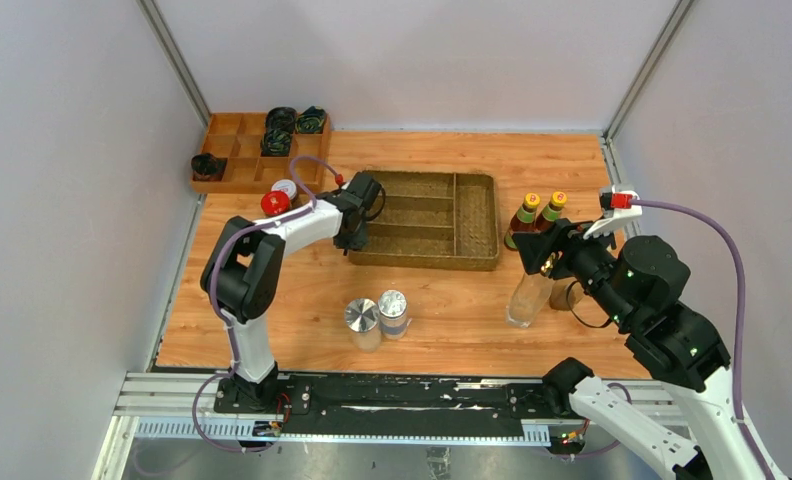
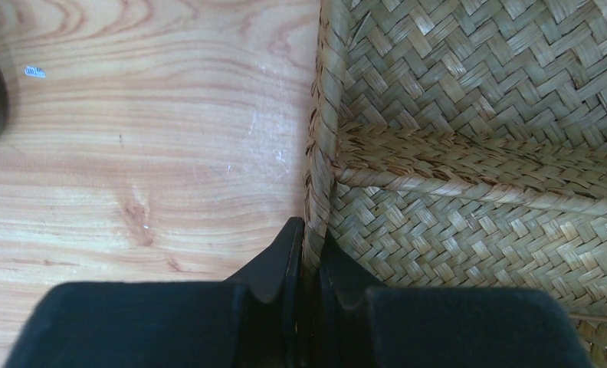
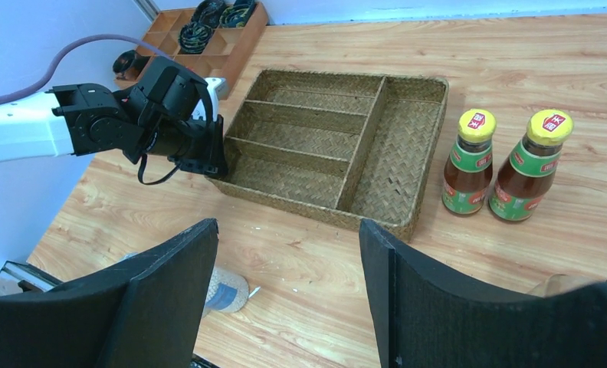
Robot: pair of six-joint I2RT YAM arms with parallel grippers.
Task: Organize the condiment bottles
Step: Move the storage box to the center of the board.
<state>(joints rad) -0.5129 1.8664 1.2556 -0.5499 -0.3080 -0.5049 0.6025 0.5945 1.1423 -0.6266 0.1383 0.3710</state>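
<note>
The tray rim [image 2: 316,153] is pinched by the left gripper [image 2: 310,241], the right gripper [image 3: 287,230] is held open, and the sauce bottles [image 3: 469,169] at frame right (probably slick glass) are best grabbed mid-body.

sauce bottles [image 3: 469,165] upright, side by side | shakers [image 1: 361,320] upright, side by side | red-lidded jar [image 1: 275,203] beside white-lidded jar [image 1: 285,188]

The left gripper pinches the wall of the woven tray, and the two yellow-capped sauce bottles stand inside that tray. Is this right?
No. The left gripper does pinch the wall of the woven tray, but the yellow-capped sauce bottles stand on the table beside it, not inside, as the right wrist view shows.
</note>
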